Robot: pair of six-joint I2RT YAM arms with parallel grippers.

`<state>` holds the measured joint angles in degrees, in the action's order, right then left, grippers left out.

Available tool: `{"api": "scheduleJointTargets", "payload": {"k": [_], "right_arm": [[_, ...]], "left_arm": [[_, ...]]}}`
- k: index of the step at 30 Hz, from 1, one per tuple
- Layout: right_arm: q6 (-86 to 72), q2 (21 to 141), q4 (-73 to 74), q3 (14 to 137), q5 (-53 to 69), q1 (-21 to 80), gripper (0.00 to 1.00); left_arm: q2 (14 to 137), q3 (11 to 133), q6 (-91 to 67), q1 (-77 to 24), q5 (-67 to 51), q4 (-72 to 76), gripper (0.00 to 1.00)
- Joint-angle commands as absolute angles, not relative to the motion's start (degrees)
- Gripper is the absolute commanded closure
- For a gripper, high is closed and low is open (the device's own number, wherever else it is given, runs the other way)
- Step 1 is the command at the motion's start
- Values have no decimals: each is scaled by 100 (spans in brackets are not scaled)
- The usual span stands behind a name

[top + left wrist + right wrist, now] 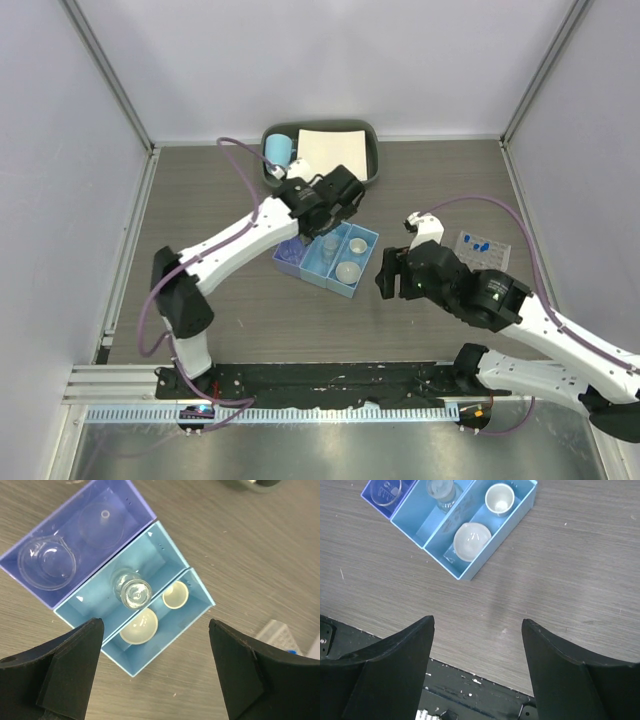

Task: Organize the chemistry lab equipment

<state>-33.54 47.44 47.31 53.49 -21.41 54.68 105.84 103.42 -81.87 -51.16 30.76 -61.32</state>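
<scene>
The blue three-compartment box (357,281) lies mid-table. Its middle bay holds the small clear bottle (132,591), upright. The end bay holds two white round dishes, a larger one (139,626) and a smaller one (175,594). My left gripper (155,624) hovers open above the box's far end with nothing between its fingers. My right gripper (477,621) stands open and empty over bare table to the right of the box (518,513). The clear tube rack (482,251) with blue-capped tubes (477,242) stands at the right.
The box's purple bay (129,504) holds a clear glass dish (46,562) and a clear funnel (102,525). A dark grey tray (372,158) with a white sheet and a light-blue mug (279,149) sits at the back. A black rail (470,685) runs along the near edge.
</scene>
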Motion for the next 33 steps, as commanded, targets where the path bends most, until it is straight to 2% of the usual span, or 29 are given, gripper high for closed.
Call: {"api": "scheduleJointTargets", "payload": {"k": [1,7,14,20,22,25,33], "right_arm": [[-3340,5062,4632,5818,-2487,5502,19],[-3287,5781,4457,6082,-2909,5493,7],[-3252,6652,4649,6766,-3559,5493,5],[-3963,7504,5378,7760,-4340,5502,4],[-4201,7567,5519,7935,-4936,5493,4],[-4053,7567,5397,7963,-5211,5493,1],[-3262,7383,4738,7963,-5449,5484,0]], "left_arm": [[9844,10187,-7086,-5142,3305,-5951,8],[9371,9827,-5952,-5133,3375,-6021,0],[8553,9115,-4589,-5124,3541,-5783,0],[7824,8676,-3746,-5019,3533,-5669,0],[7569,8517,-3613,-5010,3585,-5460,0],[6971,8157,-3384,-4992,3612,-5056,0],[5530,7401,-2621,-4992,4096,-4465,0]]}}
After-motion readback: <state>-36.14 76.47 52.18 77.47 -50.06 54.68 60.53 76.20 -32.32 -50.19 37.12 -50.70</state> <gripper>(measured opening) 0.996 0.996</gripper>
